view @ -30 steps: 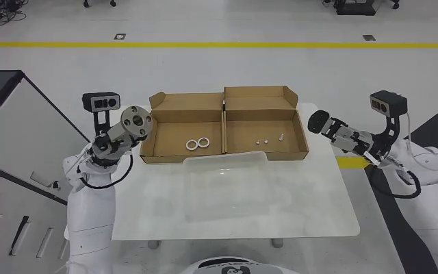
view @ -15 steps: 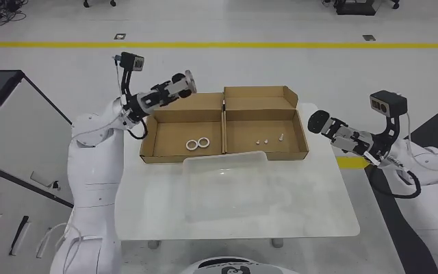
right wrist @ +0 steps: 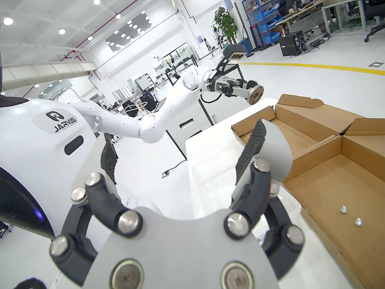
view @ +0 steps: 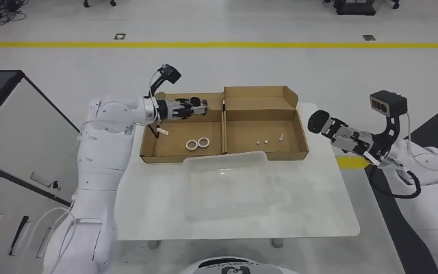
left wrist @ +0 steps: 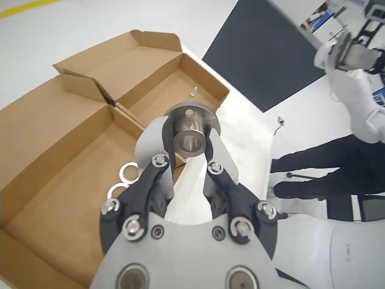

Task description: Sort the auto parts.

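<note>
Metal hub is clamped in the left gripper, held above the back wall of the left box. Best lowered onto bare floor behind the washers, released once seated. The right gripper is parked, jaws apart, well clear of that box.

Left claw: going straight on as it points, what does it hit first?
Likely the right box, near the wall it shares with the left box; the left claw, gripping the hub, looks raised, so it may clear that.
</note>
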Tool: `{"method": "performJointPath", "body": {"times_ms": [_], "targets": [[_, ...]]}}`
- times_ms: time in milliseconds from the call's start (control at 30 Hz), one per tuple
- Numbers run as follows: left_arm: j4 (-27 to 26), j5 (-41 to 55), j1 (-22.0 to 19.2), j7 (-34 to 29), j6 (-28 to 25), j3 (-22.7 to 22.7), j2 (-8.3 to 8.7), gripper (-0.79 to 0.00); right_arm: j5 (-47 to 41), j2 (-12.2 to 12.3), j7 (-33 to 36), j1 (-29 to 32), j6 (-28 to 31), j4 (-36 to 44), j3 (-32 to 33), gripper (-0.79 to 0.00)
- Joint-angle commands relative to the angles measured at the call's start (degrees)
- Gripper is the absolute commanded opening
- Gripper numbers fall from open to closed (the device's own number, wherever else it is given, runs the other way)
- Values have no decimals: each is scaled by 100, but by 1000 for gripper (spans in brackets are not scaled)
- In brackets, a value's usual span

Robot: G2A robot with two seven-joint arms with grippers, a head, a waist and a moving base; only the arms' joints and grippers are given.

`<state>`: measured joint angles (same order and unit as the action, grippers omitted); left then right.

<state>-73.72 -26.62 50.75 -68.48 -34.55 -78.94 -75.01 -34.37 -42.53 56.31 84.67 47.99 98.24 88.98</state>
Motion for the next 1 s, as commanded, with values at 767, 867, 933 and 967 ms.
{"method": "performJointPath", "body": {"times_ms": [767,867,933,967], "targets": [[2531,-4152,-1053,1347,-619,1487,140,-785,0,0,0,0,0,0,0,0],[2807,-4352,-1105,1503,-604,1640,125,-785,0,0,0,0,0,0,0,0],[2967,-4456,-1137,1605,-600,1736,111,-785,0,0,0,0,0,0,0,0],[3031,-4482,-1147,1643,-594,1780,102,-785,0,0,0,0,0,0,0,0]]}}
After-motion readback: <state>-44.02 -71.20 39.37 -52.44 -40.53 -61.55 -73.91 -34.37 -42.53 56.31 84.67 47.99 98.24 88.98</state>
